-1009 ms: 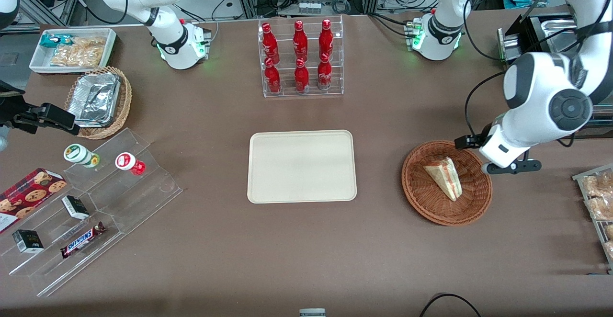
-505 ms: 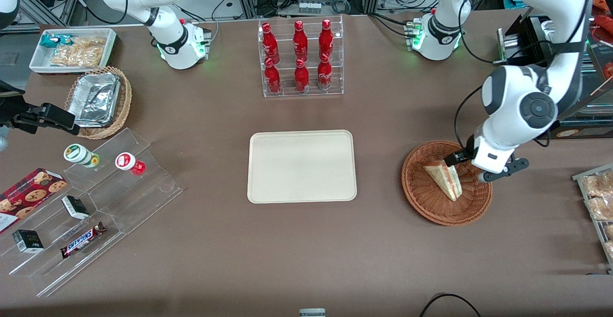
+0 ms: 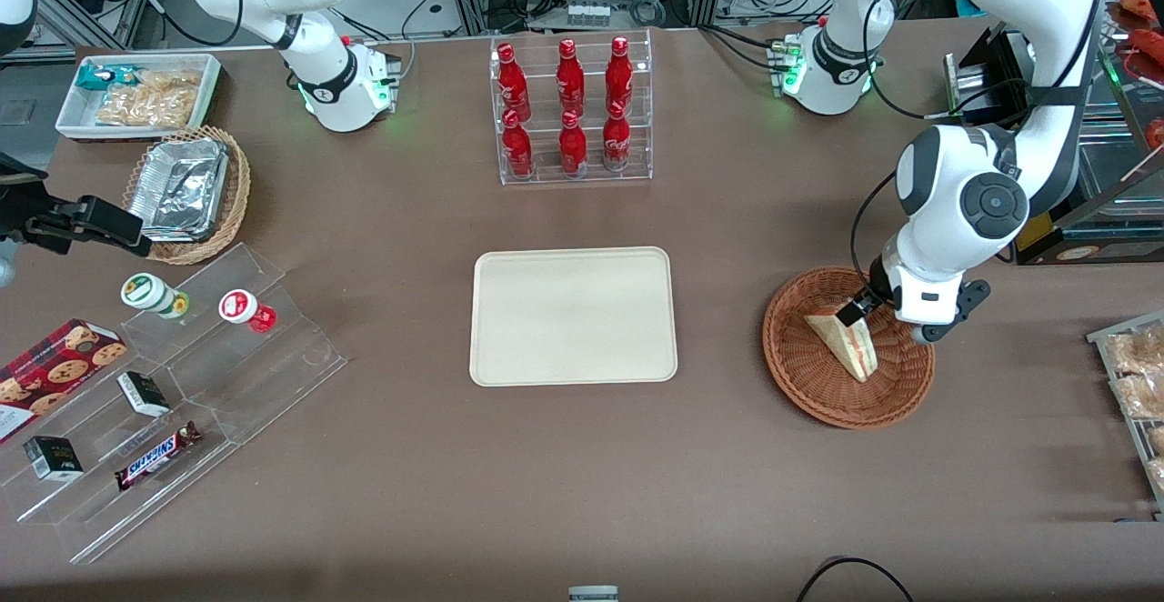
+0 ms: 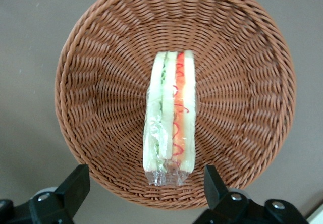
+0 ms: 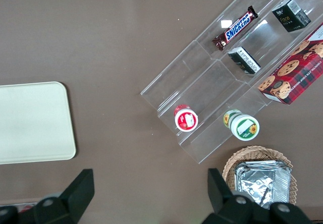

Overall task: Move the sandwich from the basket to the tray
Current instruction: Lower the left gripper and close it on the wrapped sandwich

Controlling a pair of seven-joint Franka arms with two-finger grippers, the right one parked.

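Note:
The sandwich [image 3: 847, 340], a wrapped white wedge with red-orange and green filling [image 4: 170, 114], lies in the round reddish-brown basket [image 3: 823, 402] toward the working arm's end of the table. My left gripper [image 3: 887, 320] hovers over the basket's rim [image 4: 81, 148], above the sandwich's end that lies farther from the front camera. It is open [image 4: 145, 183], its fingers spread wider than the sandwich and holding nothing. The cream tray [image 3: 573, 316] lies flat at mid-table, beside the basket, with nothing on it; its corner also shows in the right wrist view [image 5: 30, 123].
A clear rack of red bottles [image 3: 571, 111] stands farther from the camera than the tray. Bagged pastries [image 3: 1137, 375] lie at the working arm's table edge. Toward the parked arm's end are an acrylic snack stand [image 3: 173, 384], a tan basket of foil trays [image 3: 186, 193] and a white bin [image 3: 136, 93].
The left arm has swung in over the basket and lowered. Its gripper moved from the basket's outer rim to above the sandwich's end, still open.

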